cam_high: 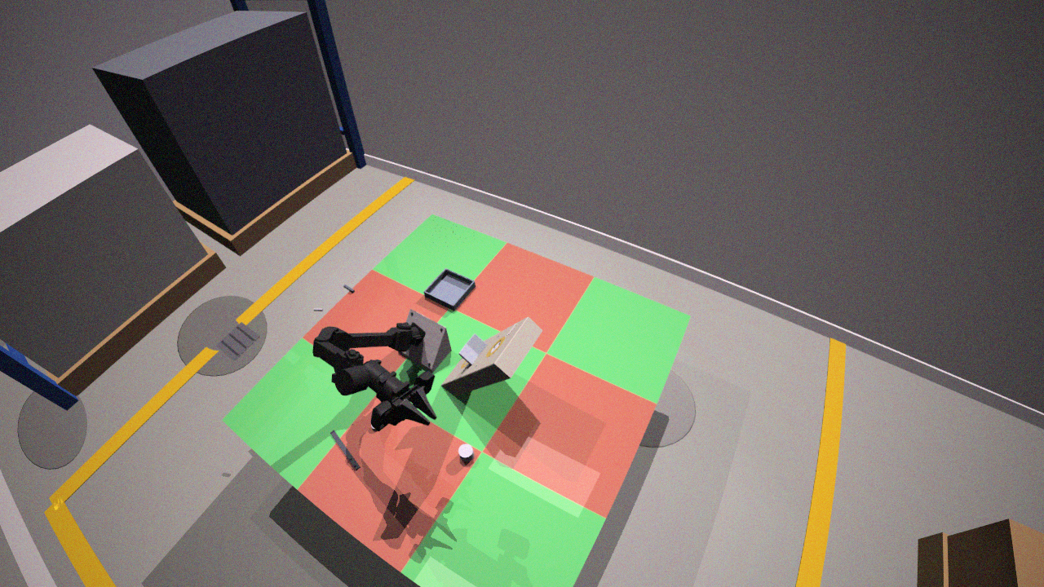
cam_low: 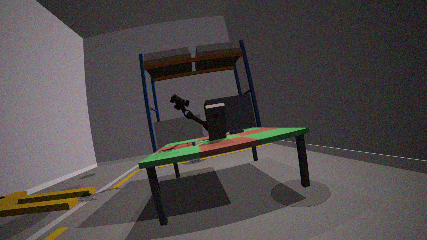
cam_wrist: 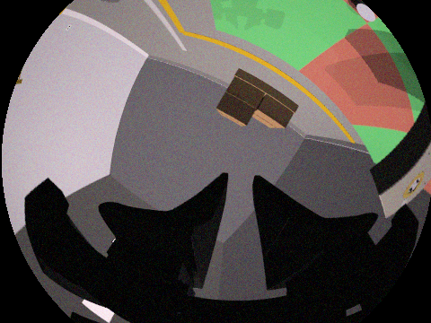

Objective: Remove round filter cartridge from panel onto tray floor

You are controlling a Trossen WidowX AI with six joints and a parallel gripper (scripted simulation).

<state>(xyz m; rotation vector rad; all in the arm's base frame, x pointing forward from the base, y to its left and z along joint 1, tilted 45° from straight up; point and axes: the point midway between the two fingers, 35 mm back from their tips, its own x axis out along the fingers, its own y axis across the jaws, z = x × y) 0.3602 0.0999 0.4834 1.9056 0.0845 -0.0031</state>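
The service panel (cam_high: 510,357) (cam_low: 216,122) is a beige box that stands tilted near the middle of the checkered table (cam_high: 620,335) (cam_low: 179,155). A yellow-ringed round cartridge (cam_high: 497,346) (cam_wrist: 415,185) sits in its face. It is small, and I cannot make out the slots. The dark tray (cam_high: 435,282) lies behind the panel and holds nothing I can see. My gripper (cam_high: 422,405) (cam_low: 179,101) (cam_wrist: 240,178) hangs in the air above the table, to the front left of the panel. Its fingers stand narrow with nothing between them.
A small white cylinder (cam_high: 466,452) (cam_low: 194,142) (cam_wrist: 366,13) stands on the table in front of the panel. A dark flat bar (cam_high: 344,448) lies near the left edge. Two small pins (cam_high: 348,288) (cam_high: 318,309) lie beyond the arm's grey base (cam_high: 431,342). A grey block (cam_high: 473,349) sits beside the panel.
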